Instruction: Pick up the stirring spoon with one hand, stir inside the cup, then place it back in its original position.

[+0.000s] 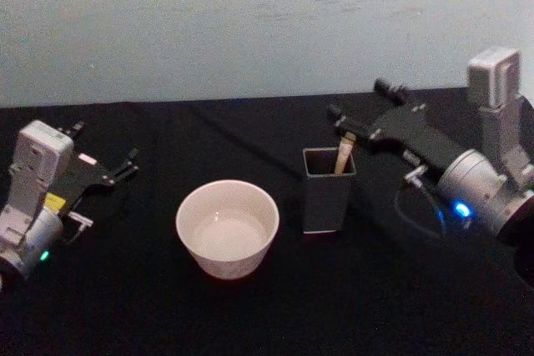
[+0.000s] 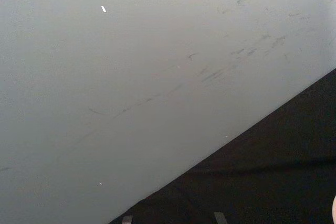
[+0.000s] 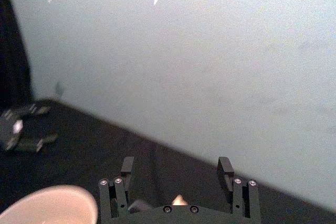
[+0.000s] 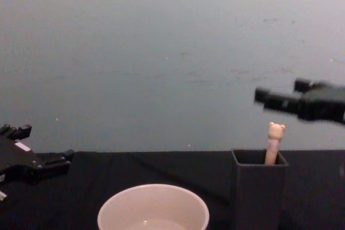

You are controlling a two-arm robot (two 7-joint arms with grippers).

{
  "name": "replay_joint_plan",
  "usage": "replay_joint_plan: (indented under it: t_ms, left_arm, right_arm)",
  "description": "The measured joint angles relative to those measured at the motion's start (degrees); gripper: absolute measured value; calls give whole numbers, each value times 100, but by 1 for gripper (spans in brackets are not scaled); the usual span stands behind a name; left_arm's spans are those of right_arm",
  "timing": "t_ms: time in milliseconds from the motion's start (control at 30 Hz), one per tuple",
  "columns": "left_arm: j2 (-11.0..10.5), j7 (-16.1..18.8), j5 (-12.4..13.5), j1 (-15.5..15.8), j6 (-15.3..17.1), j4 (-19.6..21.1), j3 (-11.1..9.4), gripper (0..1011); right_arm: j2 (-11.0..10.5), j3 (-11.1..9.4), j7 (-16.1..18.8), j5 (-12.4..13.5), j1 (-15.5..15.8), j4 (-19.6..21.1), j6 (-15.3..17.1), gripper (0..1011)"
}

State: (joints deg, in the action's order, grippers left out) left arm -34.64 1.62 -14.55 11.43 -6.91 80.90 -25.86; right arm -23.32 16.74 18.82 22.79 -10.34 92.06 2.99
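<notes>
The stirring spoon [image 4: 274, 143] stands in the dark grey square holder [image 4: 257, 189], its beige handle and bear head sticking out above the rim. In the head view the spoon [image 1: 343, 157] leans in the holder [image 1: 326, 193], right of the cream cup [image 1: 227, 228]. My right gripper [image 4: 282, 91] hovers open just above the bear head, touching nothing. The right wrist view shows the right gripper [image 3: 176, 167] with its fingers spread and the spoon tip [image 3: 179, 200] low between them. My left gripper [image 1: 127, 166] rests open at the far left, apart from the cup [image 4: 153, 207].
A black cloth [image 1: 267, 314] covers the table and a pale wall [image 1: 250, 22] rises behind it. The holder stands close to the cup's right side. My left gripper [image 3: 23, 129] shows far off in the right wrist view, beyond the cup [image 3: 50, 205].
</notes>
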Motion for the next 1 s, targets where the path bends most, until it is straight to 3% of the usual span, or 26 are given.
replay_joint_plan:
  t_ms: [67,200,400,667,1000]
  left_arm:
    - [0,0,0,0,0,0,0,1001]
    - [0,0,0,0,0,0,0,1001]
    - [0,0,0,0,0,0,0,1001]
    - [0,0,0,0,0,0,0,1001]
    - [0,0,0,0,0,0,0,1001]
  right_arm:
    - [42,-77,-109,-40,-1,24,-90,1000]
    - [252,-292,-645,-352,-10,-58,-264,1000]
    - [440,-287,-1268,-1010,-14,-532,-317,1000]
    - [513,-138,-1293,-1404,41,-1020,-112,1000]
    - [554,-117,-1195,-1522,63,-1132,-28,1000]
